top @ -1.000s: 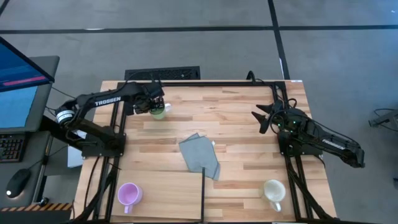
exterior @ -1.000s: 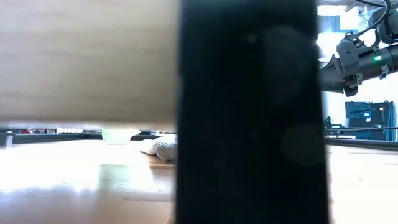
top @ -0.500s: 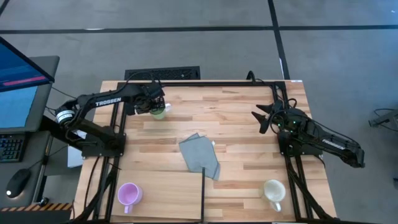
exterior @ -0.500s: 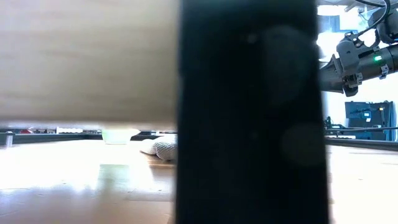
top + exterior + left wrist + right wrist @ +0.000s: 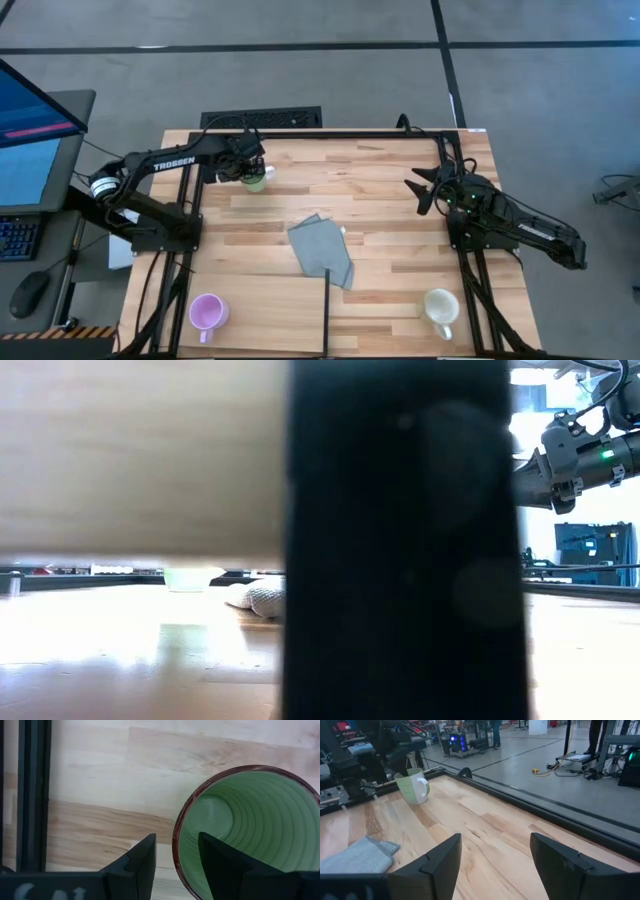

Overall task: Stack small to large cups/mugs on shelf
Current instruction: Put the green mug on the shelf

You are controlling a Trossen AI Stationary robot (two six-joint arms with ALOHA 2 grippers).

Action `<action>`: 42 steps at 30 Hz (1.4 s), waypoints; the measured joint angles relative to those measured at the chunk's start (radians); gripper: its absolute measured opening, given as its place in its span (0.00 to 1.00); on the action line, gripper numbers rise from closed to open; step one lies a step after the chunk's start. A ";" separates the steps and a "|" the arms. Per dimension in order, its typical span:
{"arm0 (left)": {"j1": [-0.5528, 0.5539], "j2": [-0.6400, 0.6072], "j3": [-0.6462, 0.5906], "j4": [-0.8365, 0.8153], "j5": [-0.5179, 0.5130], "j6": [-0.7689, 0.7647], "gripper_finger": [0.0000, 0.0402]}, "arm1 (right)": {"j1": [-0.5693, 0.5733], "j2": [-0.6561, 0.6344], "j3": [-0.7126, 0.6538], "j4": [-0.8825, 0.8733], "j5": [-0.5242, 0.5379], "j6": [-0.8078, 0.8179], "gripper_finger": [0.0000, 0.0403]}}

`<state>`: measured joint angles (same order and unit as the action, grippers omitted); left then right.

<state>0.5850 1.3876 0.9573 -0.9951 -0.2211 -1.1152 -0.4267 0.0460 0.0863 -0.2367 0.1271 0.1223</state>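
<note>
Nothing has moved since a second ago: the left gripper [image 5: 252,170] still stands open astride the rim of the green mug [image 5: 256,179] at the far left of the table [image 5: 380,200], one finger inside and one outside, and the right gripper [image 5: 420,190] still waits with fingers spread wide. The shelf [image 5: 270,310] is well away at the near edge with the purple mug [image 5: 207,312] on it, and the white mug [image 5: 439,308] sits near right. A rim pinch would be thin, so the green mug could tip or slip out on the way and fall.
</note>
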 joint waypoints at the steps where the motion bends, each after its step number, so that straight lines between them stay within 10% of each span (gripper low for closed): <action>1: 0.000 0.000 0.000 0.000 0.000 0.010 0.35 | 0.000 0.000 0.000 0.000 0.000 0.000 0.65; 42: 0.000 0.000 0.000 0.000 0.032 -0.007 0.35 | 0.000 0.000 0.000 -0.002 -0.025 -0.001 0.65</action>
<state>0.5850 1.3876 0.9577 -0.9955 -0.1886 -1.1225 -0.4267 0.0460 0.0863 -0.2386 0.1017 0.1215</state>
